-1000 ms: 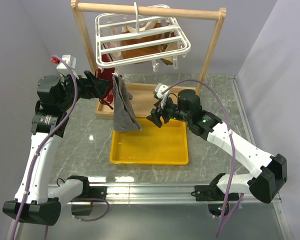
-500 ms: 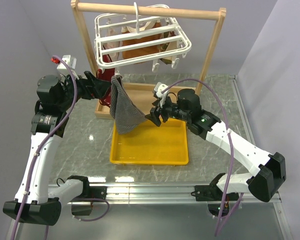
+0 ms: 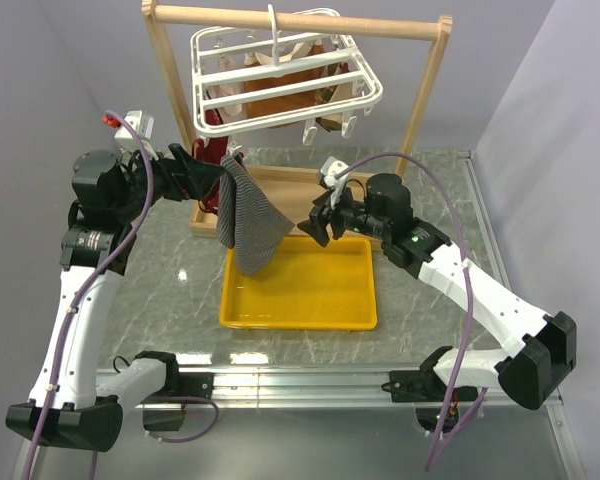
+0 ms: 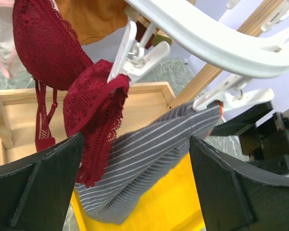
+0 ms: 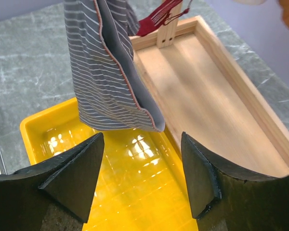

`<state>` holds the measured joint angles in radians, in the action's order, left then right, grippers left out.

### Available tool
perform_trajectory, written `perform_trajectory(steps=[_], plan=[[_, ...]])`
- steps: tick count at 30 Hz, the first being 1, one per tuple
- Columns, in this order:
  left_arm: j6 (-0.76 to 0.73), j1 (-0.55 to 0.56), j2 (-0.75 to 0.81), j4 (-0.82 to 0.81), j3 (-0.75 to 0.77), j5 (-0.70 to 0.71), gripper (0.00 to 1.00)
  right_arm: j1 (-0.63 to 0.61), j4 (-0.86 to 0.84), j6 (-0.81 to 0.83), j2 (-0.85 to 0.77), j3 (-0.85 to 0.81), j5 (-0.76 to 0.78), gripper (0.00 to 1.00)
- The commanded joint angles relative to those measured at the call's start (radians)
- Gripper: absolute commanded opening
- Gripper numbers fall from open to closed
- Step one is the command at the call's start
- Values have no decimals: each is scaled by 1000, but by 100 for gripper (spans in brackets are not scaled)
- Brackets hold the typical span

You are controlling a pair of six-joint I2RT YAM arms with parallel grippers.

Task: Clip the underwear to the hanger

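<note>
Grey striped underwear [image 3: 248, 222] hung from a clip [image 4: 229, 95] at the front-left corner of the hanger [image 3: 280, 75], draped above the far-left edge of the yellow tray [image 3: 300, 300].
Right gripper [image 3: 318, 226], against the cloth's lower corner half a second before, had drawn back rightward, wide apart and empty. Left gripper [image 3: 212, 172] stayed beside the clip, spread wide and holding nothing.

We see soft, finely striped cloth in the underwear [image 3: 245, 220], smooth glossy white plastic in the hanger [image 4: 221, 45], rough red lace in the bra [image 4: 43, 43], matt bare wood in the stand [image 3: 380, 24], and shiny yellow plastic in the tray [image 3: 300, 322].
</note>
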<state>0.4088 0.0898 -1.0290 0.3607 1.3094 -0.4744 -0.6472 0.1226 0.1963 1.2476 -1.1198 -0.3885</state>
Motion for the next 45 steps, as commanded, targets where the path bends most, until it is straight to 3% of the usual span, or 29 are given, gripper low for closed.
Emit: perform_trajectory(steps=[1,16,25,29,35,45], plan=[[1,-4,33,-3,47,-35,95,23,-20,-26,-63,5,-16,72],[9,-5,95,46,68,-64,95,93,-23,-77,-135,2,-38,70],[-62,-4,112,-74,27,-432,84,167,-107,-190,-169,28,-128,68],[-39,7,98,-187,13,-492,81,219,-306,-300,-192,81,-182,67],[-79,62,49,-296,66,-492,81,216,-605,-390,-159,86,-149,65],[-191,278,-12,-293,129,-343,84,141,-724,-261,-21,12,-32,65]])
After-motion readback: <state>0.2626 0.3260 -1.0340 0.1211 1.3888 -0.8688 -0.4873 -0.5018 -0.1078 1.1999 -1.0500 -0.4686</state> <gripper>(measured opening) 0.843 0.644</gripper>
